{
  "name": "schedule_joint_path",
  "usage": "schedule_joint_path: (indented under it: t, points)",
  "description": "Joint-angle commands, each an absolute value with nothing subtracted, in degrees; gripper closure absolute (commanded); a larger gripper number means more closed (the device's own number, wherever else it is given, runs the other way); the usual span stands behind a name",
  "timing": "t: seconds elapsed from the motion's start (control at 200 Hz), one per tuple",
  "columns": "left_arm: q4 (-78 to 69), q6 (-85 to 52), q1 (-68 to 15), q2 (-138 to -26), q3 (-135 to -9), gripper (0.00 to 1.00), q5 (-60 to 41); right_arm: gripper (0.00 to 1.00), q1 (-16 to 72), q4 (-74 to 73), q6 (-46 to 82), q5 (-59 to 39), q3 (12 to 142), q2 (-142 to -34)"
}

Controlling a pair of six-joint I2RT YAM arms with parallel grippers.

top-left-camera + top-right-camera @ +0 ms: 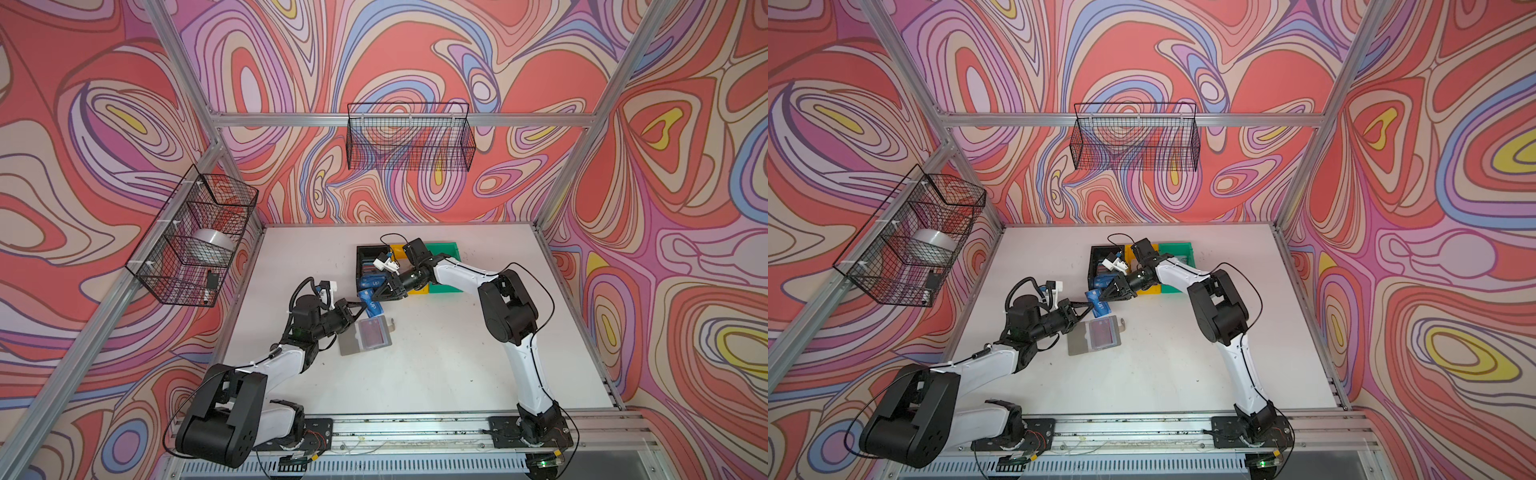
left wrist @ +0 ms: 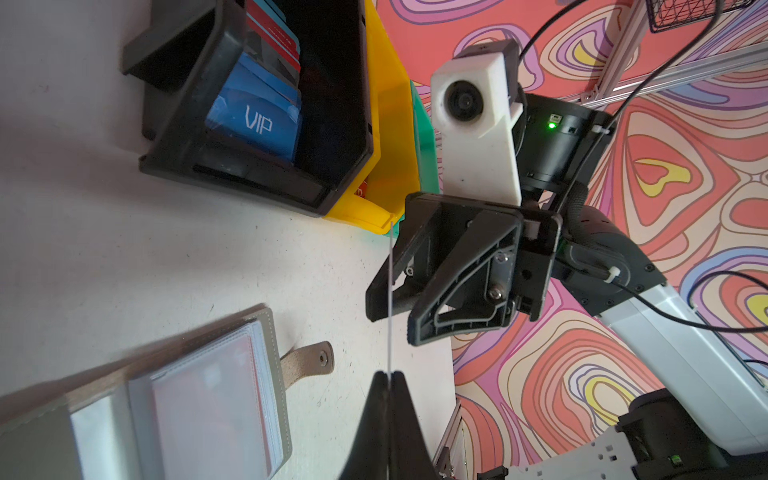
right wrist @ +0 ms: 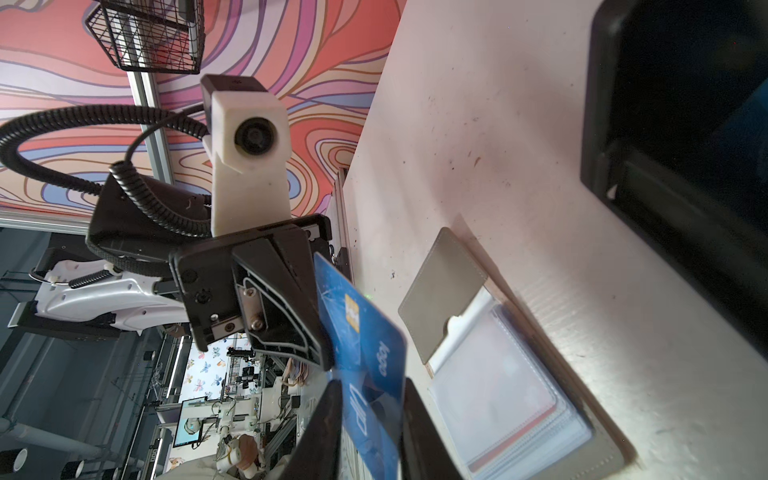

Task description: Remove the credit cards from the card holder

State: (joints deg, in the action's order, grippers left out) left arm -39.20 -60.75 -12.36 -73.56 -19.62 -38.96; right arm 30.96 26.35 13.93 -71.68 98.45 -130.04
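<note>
A blue credit card (image 1: 371,306) (image 1: 1100,307) (image 3: 365,332) hangs above the table, in front of the black bin. My left gripper (image 1: 362,306) (image 1: 1090,306) (image 2: 389,374) is shut on one end of it; the left wrist view shows the card (image 2: 390,311) edge-on. My right gripper (image 1: 376,298) (image 1: 1102,297) (image 3: 370,386) straddles the other end, jaws apart, card slanting between them. The grey card holder (image 1: 353,345) (image 1: 1079,345) (image 2: 187,399) (image 3: 440,295) lies open on the table just below, a red card (image 1: 372,334) showing through its top sleeve.
A black bin (image 1: 360,249) (image 2: 257,178) at the back holds a blue VIP card (image 2: 257,120) and red cards. Yellow (image 2: 386,137) and green (image 1: 446,249) bins stand right of it. Wire baskets hang on the left wall (image 1: 195,237) and back wall (image 1: 409,137).
</note>
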Motion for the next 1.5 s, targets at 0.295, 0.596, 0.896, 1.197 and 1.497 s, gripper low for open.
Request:
schedule_joint_path:
  t: [0.295, 0.596, 0.896, 1.197, 1.497]
  points:
    - [-40.39, -61.16, -12.13, -75.49, -20.38, 1.00, -38.67, 0.95, 31.42, 23.29, 16.31, -73.49, 98.53, -129.66]
    - [-39.31, -60.45, -12.12, -75.98, -20.39, 0.84, -39.91, 1.00, 31.42, 27.08, 13.28, -73.94, 100.44, -129.04]
    - [-20.16, -51.50, -12.04, -69.14, -24.49, 0.61, -37.54, 1.00, 31.38, 57.27, -6.53, -53.04, 121.85, -132.73]
    - [-9.96, -46.47, -11.07, -67.05, -27.20, 0.58, -34.09, 1.00, 32.79, 55.98, -14.92, -32.02, 123.84, -130.01]
    - [-13.89, -47.76, -10.91, -72.07, -27.91, 0.59, -36.21, 1.00, 34.99, 43.42, -21.22, -22.81, 112.60, -123.28]
